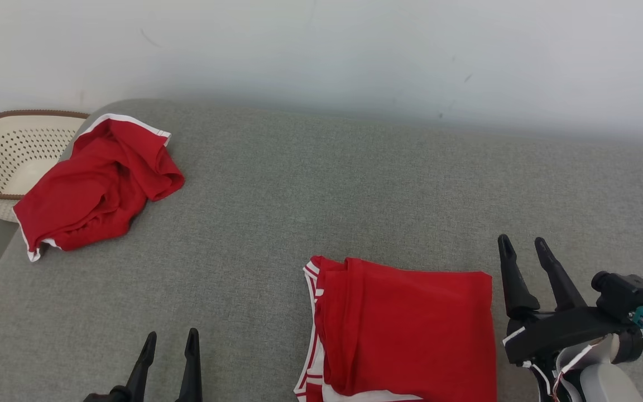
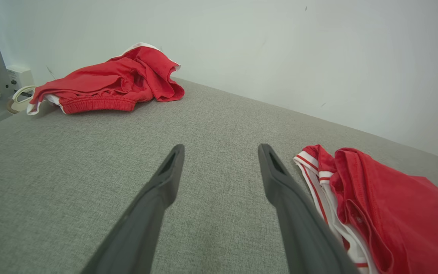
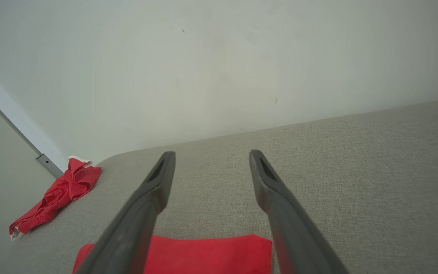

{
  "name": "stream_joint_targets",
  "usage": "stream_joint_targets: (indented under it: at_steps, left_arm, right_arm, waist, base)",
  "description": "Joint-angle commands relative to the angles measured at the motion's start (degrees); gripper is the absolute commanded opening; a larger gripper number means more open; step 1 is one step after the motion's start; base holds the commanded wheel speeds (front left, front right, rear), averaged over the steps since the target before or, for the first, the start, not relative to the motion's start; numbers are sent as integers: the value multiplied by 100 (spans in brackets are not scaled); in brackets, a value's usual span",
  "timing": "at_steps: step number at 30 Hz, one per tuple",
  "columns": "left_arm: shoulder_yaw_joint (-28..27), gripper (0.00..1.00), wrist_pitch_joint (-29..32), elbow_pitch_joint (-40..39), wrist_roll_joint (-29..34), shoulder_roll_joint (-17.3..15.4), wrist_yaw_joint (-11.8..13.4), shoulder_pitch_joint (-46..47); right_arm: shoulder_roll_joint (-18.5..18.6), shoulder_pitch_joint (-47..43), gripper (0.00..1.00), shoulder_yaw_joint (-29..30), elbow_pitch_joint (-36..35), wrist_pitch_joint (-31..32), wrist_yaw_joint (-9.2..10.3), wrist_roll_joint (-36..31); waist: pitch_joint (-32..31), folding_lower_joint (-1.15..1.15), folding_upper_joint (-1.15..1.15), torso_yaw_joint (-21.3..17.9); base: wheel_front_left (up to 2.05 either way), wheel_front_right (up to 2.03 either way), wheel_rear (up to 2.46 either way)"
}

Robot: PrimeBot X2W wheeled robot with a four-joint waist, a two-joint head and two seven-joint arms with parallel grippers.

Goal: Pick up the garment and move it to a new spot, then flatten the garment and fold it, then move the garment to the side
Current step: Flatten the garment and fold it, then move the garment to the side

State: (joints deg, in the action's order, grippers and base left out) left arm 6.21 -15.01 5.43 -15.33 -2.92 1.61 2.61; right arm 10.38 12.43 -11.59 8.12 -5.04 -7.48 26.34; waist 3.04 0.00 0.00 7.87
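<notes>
Red folded garment [image 1: 411,329] lies at the near right of the grey fabric surface [image 1: 299,195], just left of the right gripper [image 1: 521,240], which stands wide and empty. We note the left gripper [image 1: 172,333] equally wide but farther off; we judge the right arm nearer.

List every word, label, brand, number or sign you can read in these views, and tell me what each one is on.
None: no readable text here.
Folded red garment: white striped trim, no print or tag visible.
Crumpled red garment: white edging, no lettering.
Basket: perforated wall, no label.
Pale wall box: any marking is too small to read.
</notes>
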Motion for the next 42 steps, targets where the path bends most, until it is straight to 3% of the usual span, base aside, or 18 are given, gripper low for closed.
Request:
stream_joint_targets:
  at_steps: [1,14,38,39,40,41,42]
  left_arm:
    - [-21,100,-21,-21,33,0,15,-32]
    - [17,100,-21,-25,-11,0,39,-11]
    - [55,100,-21,23,-13,1,40,5]
    - [50,100,-21,27,-14,1,37,6]
    - [46,100,-21,35,-22,1,33,12]
    - [47,100,-21,38,-28,1,32,16]
    - [45,100,-21,41,-33,1,34,20]
  right_arm:
    - [-32,-95,100,76,-53,17,-3,-137]
    - [-213,-402,100,387,52,191,-3,-503]
    - [-263,-138,100,-170,1880,685,-3,-177]
    - [-268,-135,91,-192,1950,729,-3,-149]
    - [-266,-116,43,-264,2097,840,-3,-99]
    - [-264,-96,4,-285,2135,846,-3,-73]
    - [-267,-78,0,-301,2169,827,-3,-56]
  waist:
    - [22,0,0,-24]
    - [86,0,0,-84]
    - [85,0,0,27]
    - [89,0,0,25]
    - [96,0,0,24]
    - [99,0,0,25]
    - [102,0,0,26]
  base:
    - [0,0,0]
    - [0,0,0]
    - [0,0,0]
    - [0,0,0]
    - [0,0,0]
    - [0,0,0]
    - [0,0,0]
